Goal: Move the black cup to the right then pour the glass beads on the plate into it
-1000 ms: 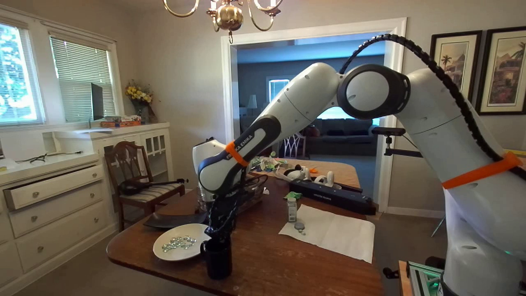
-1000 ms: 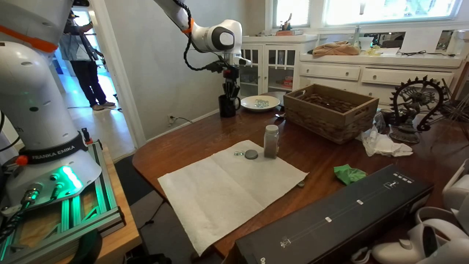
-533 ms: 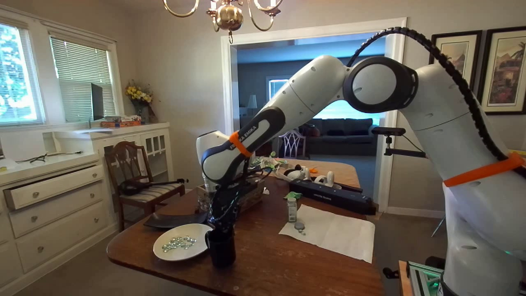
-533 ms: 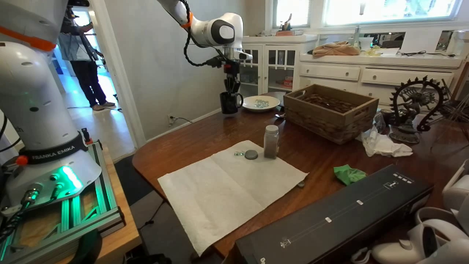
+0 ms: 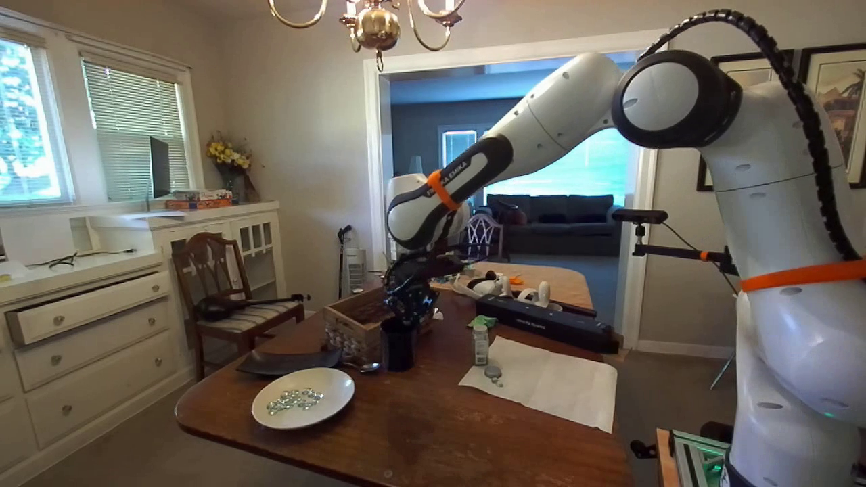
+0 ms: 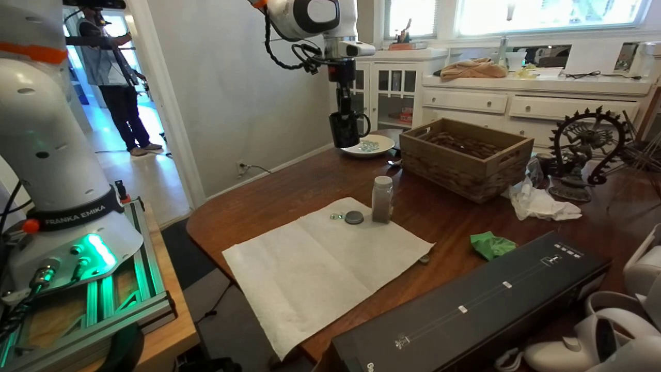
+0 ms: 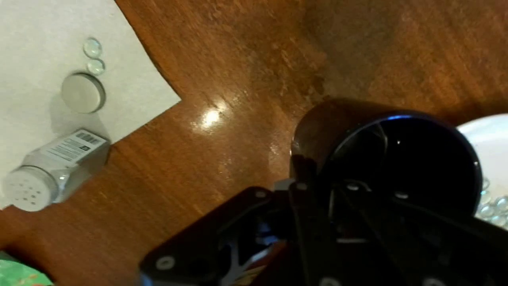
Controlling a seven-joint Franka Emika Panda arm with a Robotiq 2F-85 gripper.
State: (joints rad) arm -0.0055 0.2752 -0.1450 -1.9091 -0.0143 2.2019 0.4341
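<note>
My gripper [image 6: 344, 110] is shut on the wall of the black cup [image 6: 343, 132], one finger inside the rim and one outside. The cup hangs upright or slightly tilted above the table, its handle pointing towards the plate side in that exterior view. In the wrist view the cup [image 7: 313, 127] opens towards the camera and its inside is dark. The white plate [image 5: 331, 404] lies on the table, with the glass beads [image 5: 295, 400] spread in its middle. At the wrist view's right edge, part of the plate [image 7: 484, 139] and some beads [image 7: 496, 210] show beyond the cup.
A woven basket [image 6: 459, 168] stands close behind the cup in an exterior view. A spoon [image 5: 369, 367] and a dark dish [image 5: 291, 362] lie by the plate. White paper [image 6: 320, 274] bears a jar [image 6: 382, 201], a lid [image 6: 354, 217] and loose beads. A long black box [image 6: 480, 305] lies beyond.
The gripper has lifted the black cup off the table and carried it away from beside the plate, rightward in both exterior views. Plate and beads stay put.
</note>
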